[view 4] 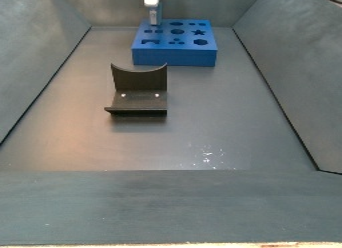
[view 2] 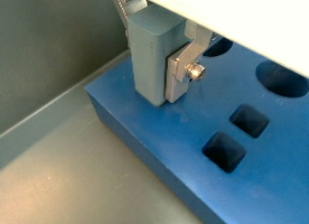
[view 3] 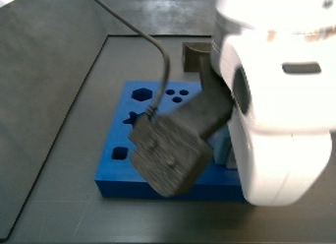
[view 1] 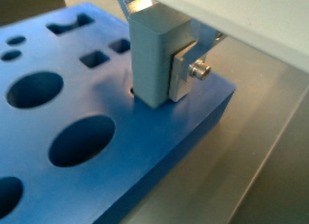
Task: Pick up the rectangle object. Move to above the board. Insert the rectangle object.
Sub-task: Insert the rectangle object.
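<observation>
The rectangle object (view 1: 151,47), a slim pale blue block, stands upright between my gripper's (view 1: 160,79) silver fingers (view 1: 185,72), which are shut on it. Its lower end meets the top face of the board (view 1: 72,173), a thick bright blue slab with many cut-outs, close to one corner. A dark sliver of a hole shows beside the block's base; how deep the block sits I cannot tell. The same grip shows with the gripper (view 2: 154,79), block (view 2: 147,47) and board (view 2: 182,164). In a side view the gripper (view 4: 152,14) hangs over the board (view 4: 181,47) at the far end.
The fixture (view 4: 136,90), a dark L-shaped bracket, stands on the grey floor in front of the board. Sloping grey walls (view 4: 40,82) enclose the bin. In a side view the white arm (view 3: 276,110) covers much of the board (view 3: 132,154).
</observation>
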### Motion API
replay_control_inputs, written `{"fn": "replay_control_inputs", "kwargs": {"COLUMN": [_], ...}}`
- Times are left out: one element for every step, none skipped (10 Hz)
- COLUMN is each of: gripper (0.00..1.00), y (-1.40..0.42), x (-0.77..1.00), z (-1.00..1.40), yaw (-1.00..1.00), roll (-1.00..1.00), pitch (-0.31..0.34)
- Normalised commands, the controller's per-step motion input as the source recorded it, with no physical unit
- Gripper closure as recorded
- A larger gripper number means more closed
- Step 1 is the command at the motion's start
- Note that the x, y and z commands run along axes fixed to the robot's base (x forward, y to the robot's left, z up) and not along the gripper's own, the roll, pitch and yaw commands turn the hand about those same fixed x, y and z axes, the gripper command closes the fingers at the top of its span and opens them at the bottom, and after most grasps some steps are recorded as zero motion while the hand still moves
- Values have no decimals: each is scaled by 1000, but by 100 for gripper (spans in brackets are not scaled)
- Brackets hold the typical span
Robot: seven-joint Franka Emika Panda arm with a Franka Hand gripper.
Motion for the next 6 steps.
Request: {"fn": "replay_control_inputs", "kwargs": {"gripper": [100,100,100,100,100,100], "y": [-123,-123,-120,-37,-57,-203], "x": [340,340,340,11,40,0], "z": [-1000,-1000,-1000,-189,0,0], "yaw": [0,0,0,0,0,43], "roll": [0,0,0,120,37,183], "pitch": [-11,-11,-3,97,0,0]}}
